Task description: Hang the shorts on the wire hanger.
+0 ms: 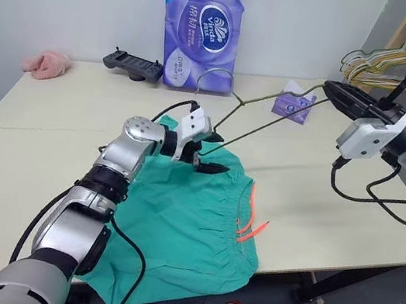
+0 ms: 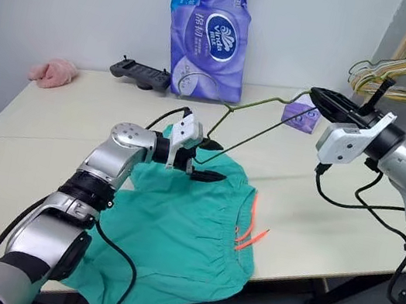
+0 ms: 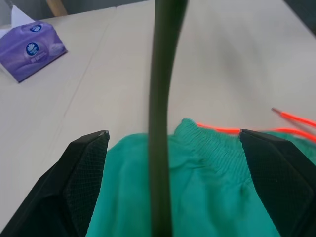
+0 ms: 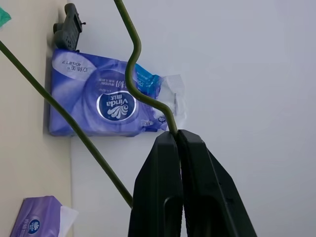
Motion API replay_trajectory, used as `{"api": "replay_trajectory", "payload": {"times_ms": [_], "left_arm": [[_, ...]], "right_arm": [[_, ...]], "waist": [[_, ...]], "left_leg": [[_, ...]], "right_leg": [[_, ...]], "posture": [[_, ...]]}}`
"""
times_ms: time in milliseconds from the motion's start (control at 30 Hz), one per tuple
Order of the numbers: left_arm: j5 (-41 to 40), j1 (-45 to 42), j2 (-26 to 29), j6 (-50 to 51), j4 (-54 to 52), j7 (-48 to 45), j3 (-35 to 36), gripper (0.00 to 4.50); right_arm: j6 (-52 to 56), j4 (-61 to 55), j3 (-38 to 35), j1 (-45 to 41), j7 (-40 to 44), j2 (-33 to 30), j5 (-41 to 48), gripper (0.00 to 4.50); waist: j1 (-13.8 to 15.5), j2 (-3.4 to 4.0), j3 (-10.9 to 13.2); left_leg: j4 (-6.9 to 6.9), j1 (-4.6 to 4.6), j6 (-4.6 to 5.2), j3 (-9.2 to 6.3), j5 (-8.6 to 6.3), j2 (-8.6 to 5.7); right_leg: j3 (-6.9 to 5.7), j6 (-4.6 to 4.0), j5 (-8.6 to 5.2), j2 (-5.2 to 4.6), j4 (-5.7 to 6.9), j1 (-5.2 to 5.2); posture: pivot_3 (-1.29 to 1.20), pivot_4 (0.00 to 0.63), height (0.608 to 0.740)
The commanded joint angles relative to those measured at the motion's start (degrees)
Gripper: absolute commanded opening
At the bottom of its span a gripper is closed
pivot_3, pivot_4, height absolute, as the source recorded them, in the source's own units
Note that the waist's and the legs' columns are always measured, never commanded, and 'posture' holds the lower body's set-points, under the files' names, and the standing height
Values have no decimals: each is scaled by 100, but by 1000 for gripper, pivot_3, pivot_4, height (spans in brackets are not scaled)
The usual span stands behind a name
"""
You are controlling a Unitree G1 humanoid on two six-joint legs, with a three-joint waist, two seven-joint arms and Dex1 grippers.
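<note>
The teal-green shorts [image 1: 182, 227] lie flat on the table near its front edge, their orange drawstring [image 1: 247, 223] trailing off the waistband to the right. My right gripper [image 1: 331, 88] is shut on one end of the wire hanger [image 1: 257, 132] and holds it in the air, slanting down to the left over the shorts. My left gripper [image 1: 215, 152] stands open just above the far edge of the shorts. In the left wrist view the hanger's wire [image 3: 160, 148] passes between the two fingers, touching neither. The right wrist view shows the fingertips [image 4: 170, 143] pinched on the wire [image 4: 131, 69].
A purple toilet-paper pack [image 1: 201, 26] and a black controller [image 1: 133, 66] sit at the table's back. A purple tissue box [image 1: 294, 105] lies under the raised hanger. A pink cloth [image 1: 45, 63] lies far left. Pale hangers [image 1: 395, 68] hang on a wooden rail, right.
</note>
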Motion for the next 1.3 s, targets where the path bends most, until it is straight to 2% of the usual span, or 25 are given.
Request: {"api": "replay_trajectory", "payload": {"times_ms": [33, 433, 633, 733, 933, 1067, 1100, 1200, 1300], "left_arm": [[41, -231, -57, -300, 133, 152, 95, 3869], [-64, -302, -166, -326, 169, 157, 220, 7], [115, -390, -258, -464, 414, 574, 248, 7], [309, -422, -291, -644, 623, 821, 188, 0], [643, -588, -197, -1079, 1119, 1277, 177, 0], [1435, -698, 47, -1884, 1586, 1980, -179, 0], [1711, -736, 112, -2134, 1688, 2245, -325, 0], [2158, -818, 176, -2622, 1889, 2775, -539, 0], [2456, -824, 167, -3051, 1875, 3114, -695, 0]], "right_arm": [[11, -130, -232, -181, -32, 19, 201, 0], [193, -265, -195, -133, -28, 97, 141, 0], [463, -345, -112, -11, 170, 81, 107, 0], [762, -392, 32, 115, 688, 51, 332, 775], [1087, -538, -57, 304, 1095, 14, 521, 2882], [1532, -767, -100, 412, 1253, -2, 538, 4230], [1957, -889, -115, 417, 1309, 38, 536, 4489], [3045, -1288, -107, 401, 1500, 162, 600, 4489], [3676, -1621, 69, 361, 1739, 213, 408, 4489]], "waist": [[0, 0, 0], [-1, 0, 0], [1, 0, 0], [0, -1, 0], [0, -1, 1], [5, -2, 1], [7, -2, 2], [20, -2, 2], [21, -2, 2]], "left_leg": [[0, 0, 0, 1, 0, 0], [0, 0, 3, 1, -2, 1], [0, 0, 3, 0, -2, 0], [0, 1, 4, 1, -2, 1], [0, 1, 4, 0, -2, 1], [0, 2, 5, -1, -3, 2], [0, 2, 5, -1, -3, 1], [0, 3, 5, -4, -3, 1], [2, 2, 5, -6, -3, -1]], "right_leg": [[1, 0, 0, 0, 0, 0], [1, 0, 0, 0, 1, 0], [0, 0, 0, 0, 1, 0], [0, 0, 0, 0, 0, 0], [-1, 1, 0, 0, 1, -1], [-1, 1, 0, 0, 1, -1], [-1, 1, 0, -1, 1, -1], [-5, 1, 0, -5, 2, -6], [-8, 1, 1, -25, 4, -13]], "posture": [[-57, 43, 740], [-56, 50, 740], [-57, 51, 740], [-59, 49, 740], [-58, 51, 740], [-57, 57, 740], [-54, 58, 740], [-57, 59, 740], [-58, 61, 740]]}}
